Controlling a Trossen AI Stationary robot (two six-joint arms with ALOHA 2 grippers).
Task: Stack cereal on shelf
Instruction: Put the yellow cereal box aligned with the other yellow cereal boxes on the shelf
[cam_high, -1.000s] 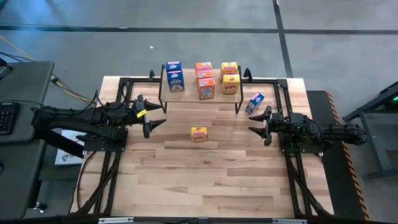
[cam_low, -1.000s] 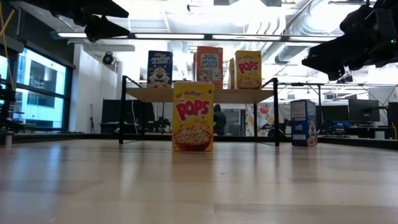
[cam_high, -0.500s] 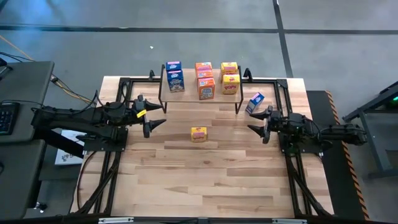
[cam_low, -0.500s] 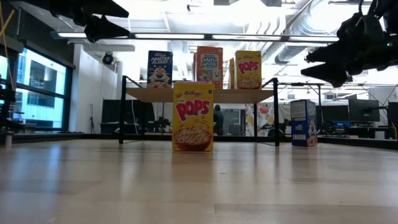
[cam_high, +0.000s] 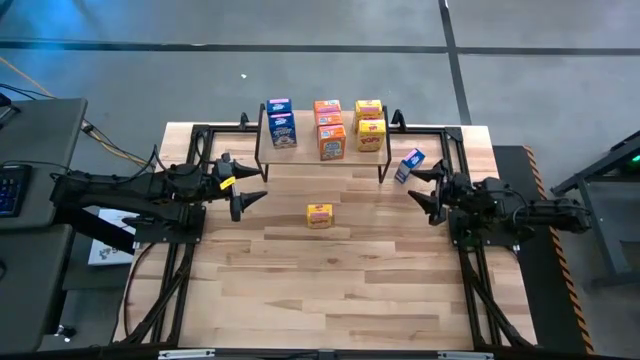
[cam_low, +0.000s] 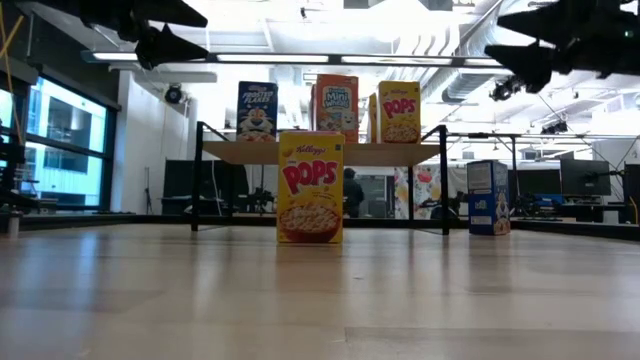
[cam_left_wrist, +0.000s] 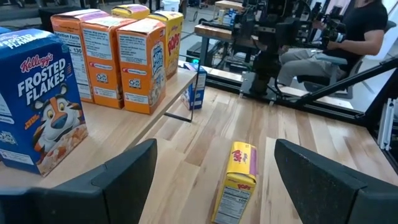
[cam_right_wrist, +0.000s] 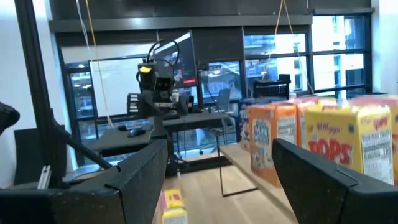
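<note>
The shelf stands at the table's far side, its wood top on dark legs. On it stand several cereal boxes: blue, orange and yellow. A yellow box stands upright on its base at mid-table, also in the low view. A blue box stands on the table by the shelf's right end. My left gripper hovers open, left of the yellow box. My right gripper hovers open, just near of the blue box and raised.
Dark frame rails run along the table's left, right and far sides around the arm bases. Bare wood fills the near half of the table. A person sits beyond the table's right side.
My right gripper has risen and tipped its fingertips upward, drawing back a little toward the table's right edge. The boxes stand where they were.
</note>
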